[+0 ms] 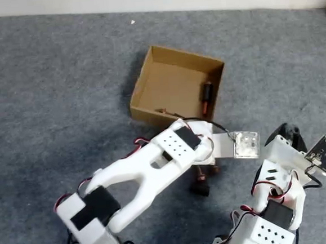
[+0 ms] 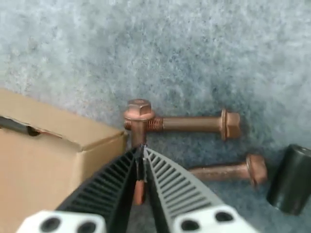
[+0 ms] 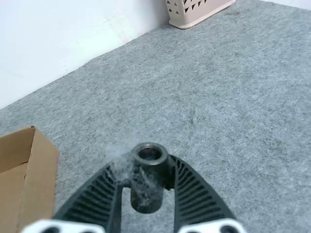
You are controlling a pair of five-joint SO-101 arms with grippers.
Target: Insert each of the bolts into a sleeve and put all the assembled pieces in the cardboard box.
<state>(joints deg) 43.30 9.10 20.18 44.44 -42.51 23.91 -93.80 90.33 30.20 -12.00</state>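
Three bolts were counted outside the cardboard box [image 1: 165, 82]. The first bolt [image 2: 138, 114] was clamped by its shank between the closed fingers of the left gripper [image 2: 141, 151], with its head pointed away from the wrist, just beside a corner of the box. The second bolt [image 2: 194, 123] was laid flat on the carpet [image 2: 194, 48], its threaded end right at the head of the first bolt; whether the two touched could not be told. The third bolt [image 2: 226, 171] was laid near the second and roughly parallel to it, its head just beside a loose sleeve [image 2: 290, 179] that was set on the carpet.

Four sleeves were counted in all, the loose sleeve included. A second sleeve [image 3: 147, 191] was grasped between the fingers of the right gripper [image 3: 146, 167], its open bore turned toward the wrist camera, well apart from the box. The other two were seen inside the box, as parts of two assembled pieces [image 1: 207, 96], one laid on the box floor along a side wall, the other along the near wall.

The box was set on the carpet beyond both arms. One pale basket [image 3: 194, 9] was stood at the carpet's edge, against the wall.
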